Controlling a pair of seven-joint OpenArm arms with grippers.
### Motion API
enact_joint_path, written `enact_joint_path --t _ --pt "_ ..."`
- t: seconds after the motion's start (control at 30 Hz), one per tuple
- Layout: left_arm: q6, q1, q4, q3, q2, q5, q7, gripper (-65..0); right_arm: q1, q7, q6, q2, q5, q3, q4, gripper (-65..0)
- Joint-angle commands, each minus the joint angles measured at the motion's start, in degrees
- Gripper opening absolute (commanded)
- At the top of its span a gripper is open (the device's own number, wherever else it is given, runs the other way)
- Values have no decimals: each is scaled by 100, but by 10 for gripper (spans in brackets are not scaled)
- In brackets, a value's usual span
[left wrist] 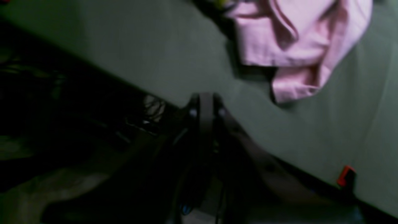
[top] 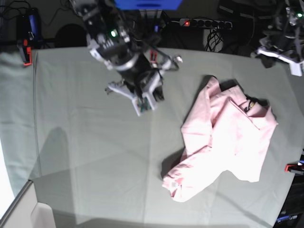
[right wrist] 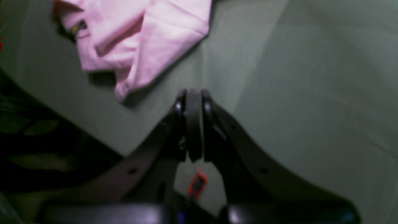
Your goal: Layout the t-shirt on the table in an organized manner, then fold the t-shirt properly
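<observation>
The pale pink t-shirt (top: 228, 142) lies crumpled and bunched on the right half of the grey-green table (top: 95, 156). It also shows in the left wrist view, t-shirt (left wrist: 298, 40), and in the right wrist view, t-shirt (right wrist: 140, 37). My right gripper (top: 145, 107) hangs over the table's middle back, left of the shirt and apart from it. Its jaws are shut on nothing, as with the right gripper (right wrist: 194, 93) seen from the wrist. My left gripper (left wrist: 206, 96) is shut and empty above the table edge, with the left arm (top: 285, 42) at the far right back corner.
Red clamps grip the cloth at the table's edges: clamp (top: 26, 52), clamp (top: 294, 167), clamp (left wrist: 345, 174). A power strip (top: 204, 22) and cables lie behind the back edge. The table's dark edge (left wrist: 93, 77) runs diagonally under the left gripper.
</observation>
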Motion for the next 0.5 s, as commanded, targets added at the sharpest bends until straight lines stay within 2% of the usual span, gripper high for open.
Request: enact_joint_path --t 0.0,0.13,0.23,0.3,0.33,0.37,0.47 --pt "-14 36 112 -64 -42 -41 -60 -648 156 55 -5 -154 23 -30 43 -650" --pt "-14 36 112 -99 -68 -41 -51 -599 507 -129 -5 -567 23 -48 -317 -650" --pt "-14 27 112 -90 -42 -41 -51 -454 709 -129 -5 -690 32 -65 -651 -602" --pt "-14 18 112 -90 -33 -41 -51 -351 771 -120 -5 -698 50 -171 -810 -543" --pt "-14 18 112 -90 -33 -41 -51 -320 789 -129 3 -698 50 -259 -854 -517" --pt "-14 18 112 -90 -33 -41 -51 -304 797 -129 3 -698 50 -329 -898 -486" --pt "-14 9 112 -73 -33 -41 -51 -312 903 -103 12 -698 50 -417 -1047 -392"
